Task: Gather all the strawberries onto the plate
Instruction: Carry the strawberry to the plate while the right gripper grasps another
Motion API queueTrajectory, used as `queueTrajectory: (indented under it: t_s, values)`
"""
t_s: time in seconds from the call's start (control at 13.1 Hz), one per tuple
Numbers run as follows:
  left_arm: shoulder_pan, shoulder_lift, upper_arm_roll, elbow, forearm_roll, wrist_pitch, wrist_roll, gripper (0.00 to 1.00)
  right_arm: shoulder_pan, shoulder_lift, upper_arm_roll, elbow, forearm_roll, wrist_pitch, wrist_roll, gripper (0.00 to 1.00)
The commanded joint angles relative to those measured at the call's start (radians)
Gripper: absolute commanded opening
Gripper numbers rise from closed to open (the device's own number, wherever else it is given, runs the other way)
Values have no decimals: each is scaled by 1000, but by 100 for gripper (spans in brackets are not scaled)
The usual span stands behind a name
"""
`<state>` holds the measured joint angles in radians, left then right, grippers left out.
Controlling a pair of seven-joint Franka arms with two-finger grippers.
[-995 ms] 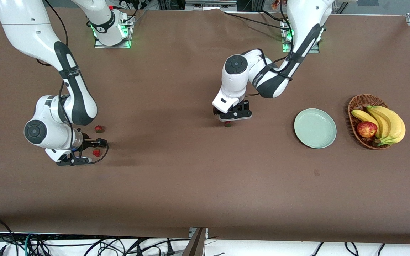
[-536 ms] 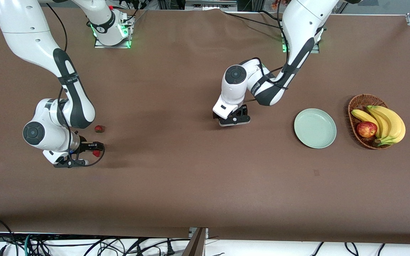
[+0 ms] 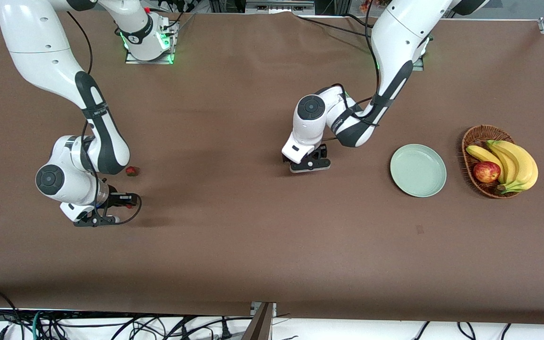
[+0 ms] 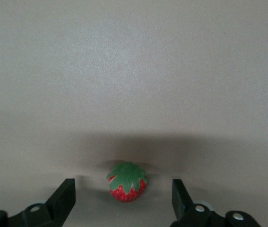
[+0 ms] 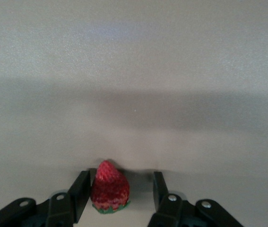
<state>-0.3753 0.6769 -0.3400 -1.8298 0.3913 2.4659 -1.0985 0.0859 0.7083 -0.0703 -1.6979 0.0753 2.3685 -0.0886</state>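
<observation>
One strawberry (image 4: pixel 127 182), red with a green cap, lies on the brown table between the fingers of my left gripper (image 4: pixel 123 197), which is open with gaps on both sides. In the front view the left gripper (image 3: pixel 310 165) is low over the table's middle and covers that berry. A second strawberry (image 5: pixel 109 187) sits inside my right gripper (image 5: pixel 119 194); one finger (image 5: pixel 81 191) touches it and the other stands apart. The right gripper (image 3: pixel 120 208) is low at the right arm's end of the table. A third strawberry (image 3: pixel 131 171) lies loose beside it. The mint-green plate (image 3: pixel 418 170) holds nothing.
A wicker basket (image 3: pixel 477 136) with bananas (image 3: pixel 513 163) and a red-yellow apple (image 3: pixel 486 172) stands beside the plate, toward the left arm's end of the table. Cables hang along the table edge nearest the front camera.
Both grippers came down to the table around their strawberries, of which the front view now shows only a bit of the right gripper's. The right gripper's jaws narrowed a lot, the left's slightly.
</observation>
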Motion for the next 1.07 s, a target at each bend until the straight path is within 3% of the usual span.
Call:
queueTrajectory:
  t_s: [0.0,0.38,0.61,0.77,0.99]
  values:
    - [-2,26,3,34,35,-2,-24,88,-9,5,7,15,12,-2,-19,48]
    - [-1,32,4,35,35,-2,-26,47,-9,5,9,15,15,-5,-16,16]
    - [1,30,4,40,32,-2,-26,35,1,-1,15,38,38,-38,-5,15]
    - [3,23,4,41,24,-13,-20,33,14,-6,30,85,84,-112,36,15]
    - [122,-39,-37,35,15,-112,70,33,52,-6,35,138,90,-173,154,15]
